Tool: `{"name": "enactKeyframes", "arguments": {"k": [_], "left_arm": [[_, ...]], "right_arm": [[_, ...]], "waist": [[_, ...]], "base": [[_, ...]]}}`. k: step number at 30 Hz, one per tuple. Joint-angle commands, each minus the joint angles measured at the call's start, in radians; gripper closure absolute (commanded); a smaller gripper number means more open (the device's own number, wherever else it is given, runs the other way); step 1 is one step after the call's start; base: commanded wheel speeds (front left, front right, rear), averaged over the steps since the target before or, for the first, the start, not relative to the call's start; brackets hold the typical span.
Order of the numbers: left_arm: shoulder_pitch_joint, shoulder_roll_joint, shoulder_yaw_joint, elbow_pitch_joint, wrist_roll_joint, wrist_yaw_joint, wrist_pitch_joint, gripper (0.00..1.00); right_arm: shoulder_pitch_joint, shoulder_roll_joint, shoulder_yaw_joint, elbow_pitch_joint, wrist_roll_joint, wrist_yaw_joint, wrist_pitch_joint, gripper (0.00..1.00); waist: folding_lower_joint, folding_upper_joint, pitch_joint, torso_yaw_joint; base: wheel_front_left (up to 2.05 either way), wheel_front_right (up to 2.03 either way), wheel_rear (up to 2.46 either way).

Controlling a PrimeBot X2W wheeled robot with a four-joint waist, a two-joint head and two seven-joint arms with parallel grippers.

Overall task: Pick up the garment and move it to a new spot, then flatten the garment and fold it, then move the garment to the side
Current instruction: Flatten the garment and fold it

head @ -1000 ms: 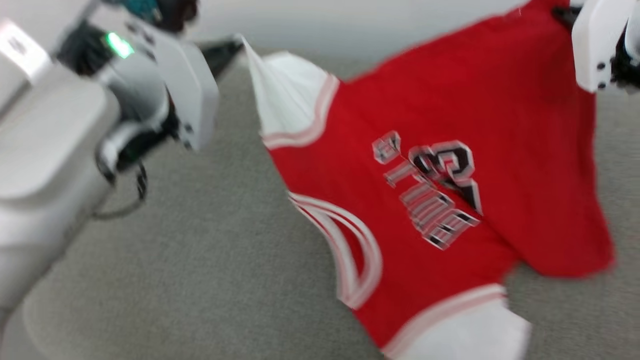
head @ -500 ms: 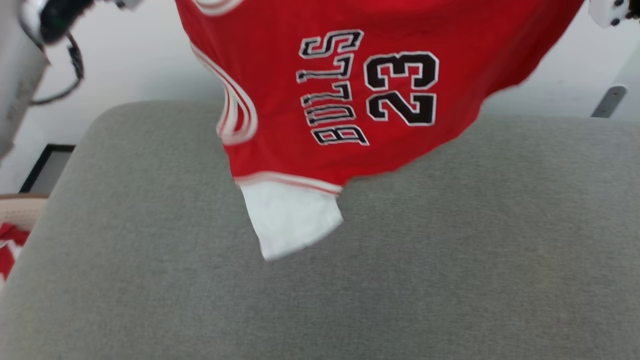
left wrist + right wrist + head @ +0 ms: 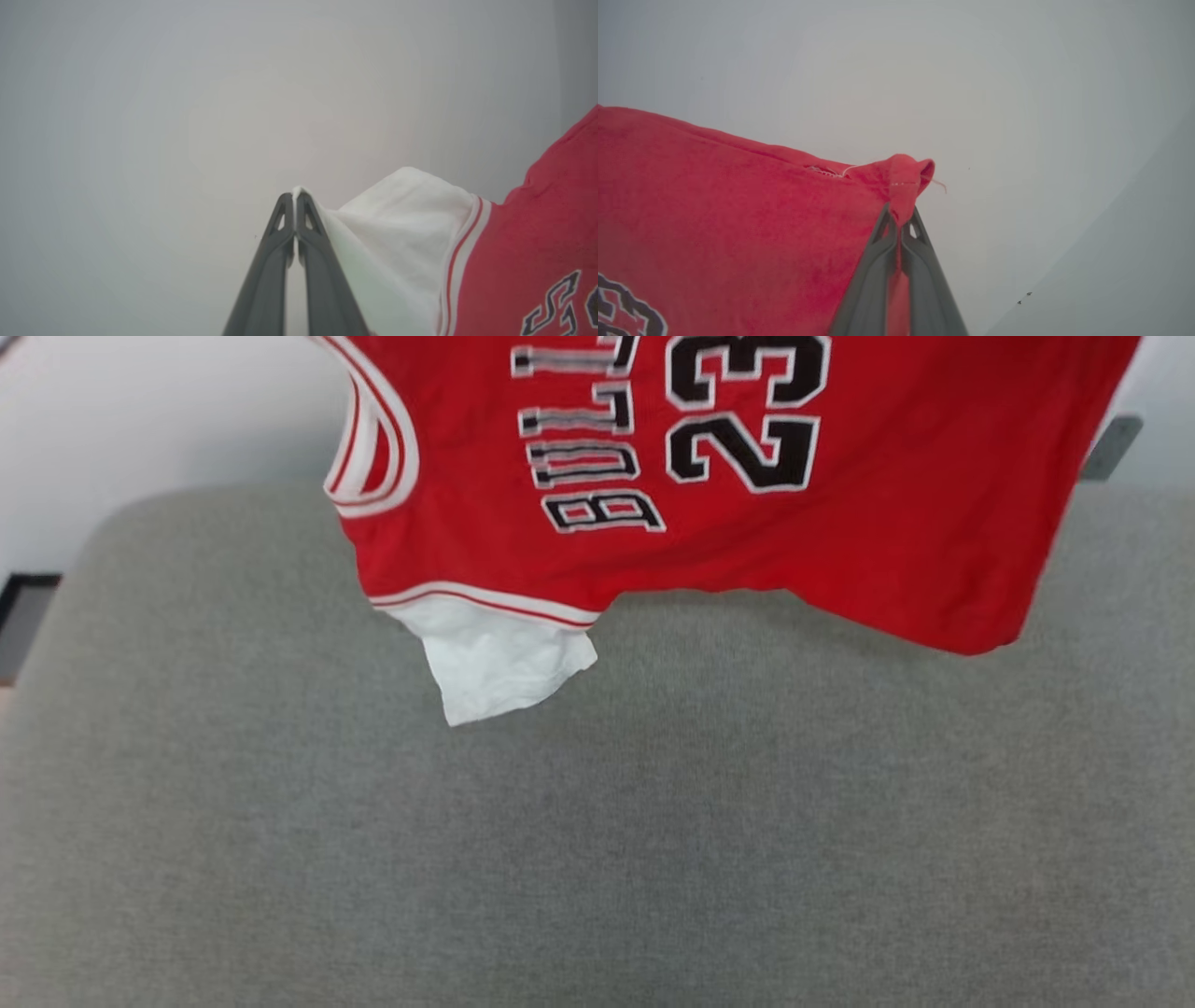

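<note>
Head view: a big grey cushioned surface (image 3: 597, 859) spreads across the bottom, and the garment (image 3: 887, 541) hangs in the air above it, turned sideways, lettering running up the picture! One white sleeve (image 3: 495, 663) dangles lowest. The left gripper (image 3: 295, 198) is pinched tight on the other white sleeve (image 3: 402, 224) at its edge; the right gripper (image 3: 900, 219) is clamped on a red hem corner (image 3: 906, 175).

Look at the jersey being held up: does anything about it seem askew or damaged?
The garment hangs sideways over the grey padded surface, its lettering turned on end. The left gripper pinches a white sleeve tip, the right gripper a red corner, where a loose thread strays out. A small split shows along the seam near that corner.
</note>
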Motion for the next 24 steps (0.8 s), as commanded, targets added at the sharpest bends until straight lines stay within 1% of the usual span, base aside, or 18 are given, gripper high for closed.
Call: {"name": "enactKeyframes", "arguments": {"k": [1, 4, 7, 9, 11, 12, 14, 16, 17, 18, 20, 22, 24], "left_arm": [[-0.025, -0.001, -0.005, 0.012, 0.010, -0.001, -0.016, 1.00], [-0.084, -0.007, -0.013, 0.042, 0.029, -0.001, -0.047, 1.00], [-0.145, -0.019, -0.022, 0.084, 0.062, 0.000, -0.096, 1.00], [-0.202, -0.030, -0.021, 0.120, 0.091, 0.019, -0.135, 1.00], [-0.264, -0.052, -0.013, 0.150, 0.115, 0.043, -0.192, 1.00], [-0.290, -0.064, -0.010, 0.166, 0.125, 0.060, -0.224, 1.00], [-0.351, -0.086, -0.002, 0.194, 0.149, 0.089, -0.288, 1.00], [-0.411, -0.108, 0.014, 0.217, 0.160, 0.115, -0.349, 1.00], [-0.438, -0.118, 0.029, 0.225, 0.159, 0.128, -0.374, 1.00], [-0.460, -0.125, 0.037, 0.231, 0.161, 0.131, -0.386, 1.00], [-0.474, -0.143, 0.047, 0.233, 0.164, 0.115, -0.403, 1.00], [-0.471, -0.147, 0.064, 0.219, 0.169, 0.107, -0.411, 1.00], [-0.438, -0.135, 0.099, 0.175, 0.183, 0.116, -0.413, 1.00]], "right_arm": [[-0.013, -0.002, -0.011, 0.004, 0.001, -0.001, -0.012, 1.00], [-0.048, 0.000, -0.038, 0.023, -0.015, -0.001, -0.039, 1.00], [-0.084, 0.025, -0.069, 0.063, -0.053, -0.001, -0.110, 1.00], [-0.123, 0.047, -0.095, 0.105, -0.088, -0.001, -0.178, 1.00], [-0.170, 0.071, -0.129, 0.155, -0.131, -0.001, -0.273, 1.00], [-0.192, 0.083, -0.149, 0.185, -0.150, -0.001, -0.326, 1.00], [-0.242, 0.103, -0.182, 0.243, -0.208, -0.001, -0.399, 1.00], [-0.299, 0.111, -0.217, 0.281, -0.267, -0.001, -0.425, 1.00], [-0.328, 0.108, -0.238, 0.280, -0.303, -0.001, -0.430, 1.00], [-0.352, 0.101, -0.266, 0.262, -0.334, -0.001, -0.431, 1.00], [-0.344, 0.090, -0.333, 0.221, -0.407, -0.001, -0.430, 1.00], [-0.295, 0.099, -0.396, 0.193, -0.471, -0.001, -0.429, 1.00], [-0.256, 0.114, -0.448, 0.176, -0.531, -0.001, -0.430, 1.00]], "waist": [[0.0000, -0.0001, 0.096, -0.013], [0.0000, -0.0001, 0.181, -0.023], [0.0000, -0.0001, 0.274, -0.043], [0.0000, -0.0001, 0.337, -0.054], [0.0000, -0.0001, 0.396, -0.059], [0.0000, -0.0001, 0.422, -0.058], [0.0000, -0.0001, 0.475, -0.054], [0.0000, -0.0001, 0.524, -0.043], [0.0000, -0.0001, 0.547, -0.036], [0.0000, -0.0001, 0.574, -0.028], [0.0000, -0.0001, 0.620, -0.009], [0.0000, -0.0001, 0.657, 0.008], [0.0000, -0.0001, 0.680, 0.021]], "base": [[0.00, 0.00, 0.00], [0.00, 0.00, 0.00], [0.00, 0.00, 0.00], [0.00, 0.00, 0.00], [0.00, 0.00, 0.00], [0.00, 0.00, 0.00], [0.00, 0.00, 0.00], [0.00, 0.00, 0.00], [0.00, 0.00, 0.00], [0.00, 0.00, 0.00], [0.00, 0.00, 0.00], [0.00, 0.00, 0.00], [0.00, 0.00, 0.00]]}}
